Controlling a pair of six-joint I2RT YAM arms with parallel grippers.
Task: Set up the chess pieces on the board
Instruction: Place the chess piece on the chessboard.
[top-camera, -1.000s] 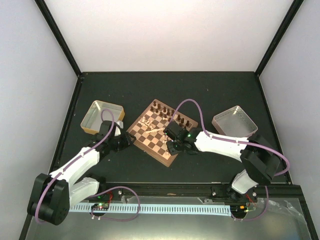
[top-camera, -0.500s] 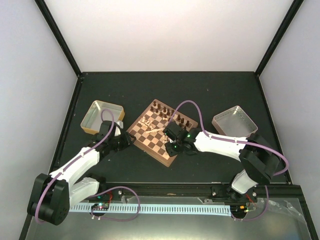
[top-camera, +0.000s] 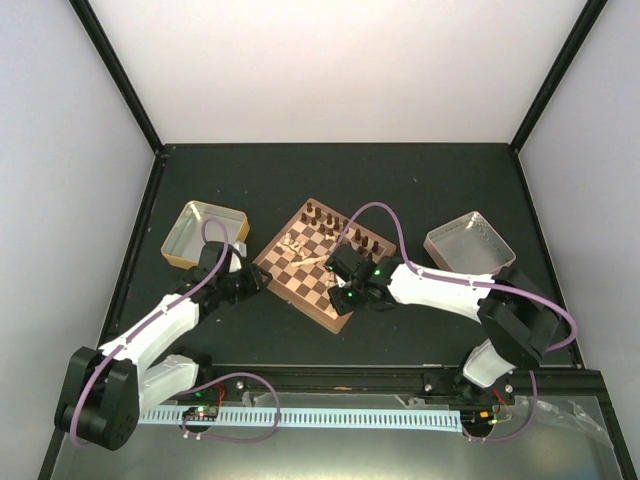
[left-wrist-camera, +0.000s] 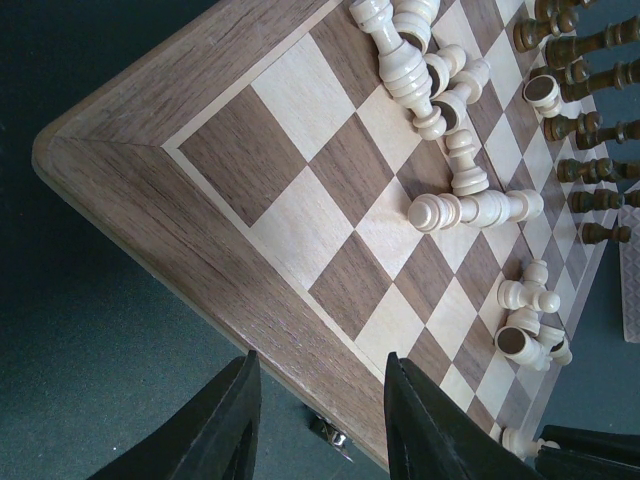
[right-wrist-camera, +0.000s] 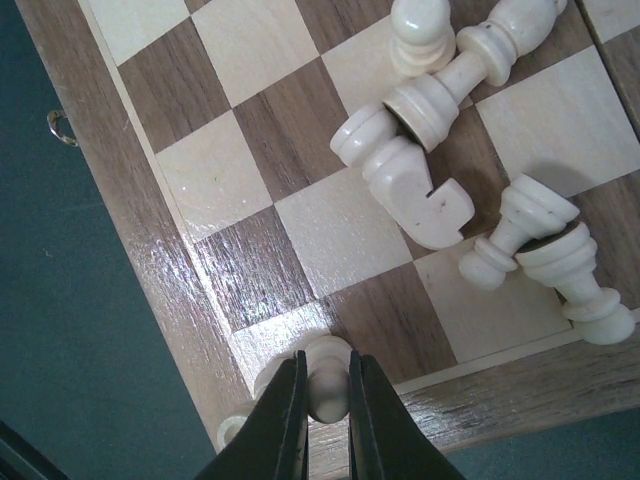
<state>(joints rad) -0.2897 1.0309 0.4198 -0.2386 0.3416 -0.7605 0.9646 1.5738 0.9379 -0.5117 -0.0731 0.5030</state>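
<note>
The board (top-camera: 322, 262) lies turned on the dark table. Dark pieces (top-camera: 345, 226) stand in rows along its far edge. Pale pieces (left-wrist-camera: 440, 90) lie toppled in heaps on the squares. My right gripper (right-wrist-camera: 326, 385) is shut on a pale pawn (right-wrist-camera: 326, 385) and holds it over the light corner square at the board's near corner (top-camera: 340, 303). A toppled pale knight (right-wrist-camera: 415, 190) lies just beyond it. My left gripper (left-wrist-camera: 320, 385) is open and empty over the board's left rim (left-wrist-camera: 210, 260), beside its left corner (top-camera: 262, 266).
A gold metal tray (top-camera: 203, 233) stands at the left of the board and a silver tray (top-camera: 470, 243) at the right. A small brass clasp (right-wrist-camera: 60, 127) sticks out of the board's rim. Dark table surrounds the board.
My right gripper has moved slightly towards the board's near corner with the pale pawn in it. The left arm has not moved.
</note>
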